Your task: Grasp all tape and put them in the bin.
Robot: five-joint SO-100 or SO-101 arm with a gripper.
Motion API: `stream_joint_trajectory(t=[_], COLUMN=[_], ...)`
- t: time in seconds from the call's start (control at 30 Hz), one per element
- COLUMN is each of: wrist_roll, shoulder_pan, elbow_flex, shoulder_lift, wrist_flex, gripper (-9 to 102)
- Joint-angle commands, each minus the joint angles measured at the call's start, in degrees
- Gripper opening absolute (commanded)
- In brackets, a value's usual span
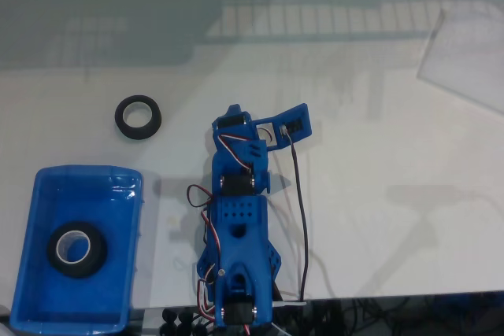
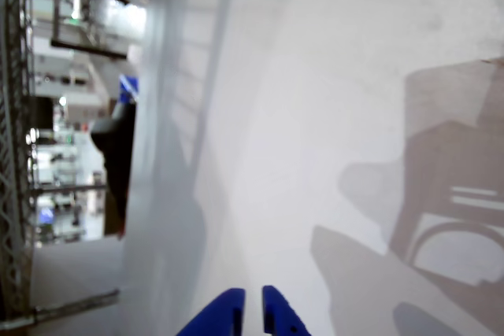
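In the fixed view a black tape roll [image 1: 138, 117] with a white inner core lies flat on the white table, up and to the left of the arm. A second black roll with a white inner core [image 1: 76, 250] lies inside the bright-blue bin [image 1: 55, 194] at the lower left. The blue arm sits folded at the bottom centre, its gripper [image 1: 233, 113] pointing away from the base, well right of the loose roll. In the wrist view the blue fingertips [image 2: 272, 316] of the gripper [image 2: 253, 312] stand almost together with nothing between them, above bare table.
A clear plastic sheet [image 1: 465, 60] lies at the table's upper right. A black cable [image 1: 302, 218] runs from the wrist camera down to the table's front edge, where more wires [image 1: 370, 304] hang. Wide bare table spreads to the right of the arm.
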Motion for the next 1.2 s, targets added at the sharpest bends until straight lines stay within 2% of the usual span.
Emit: stream_joint_trajectory(t=[0.0, 0.8, 0.97, 1.17], wrist_roll=[-1.3, -2.1, -2.3, -6.2], shoulder_pan=[-0.3, -0.4, -0.9, -4.0], elbow_flex=[2.0, 2.0, 2.0, -1.9], shoulder_lift=[0.9, 0.9, 0.9, -1.0], wrist_flex=[0.2, 0.2, -0.1, -0.4], gripper=[0, 1, 25, 28])
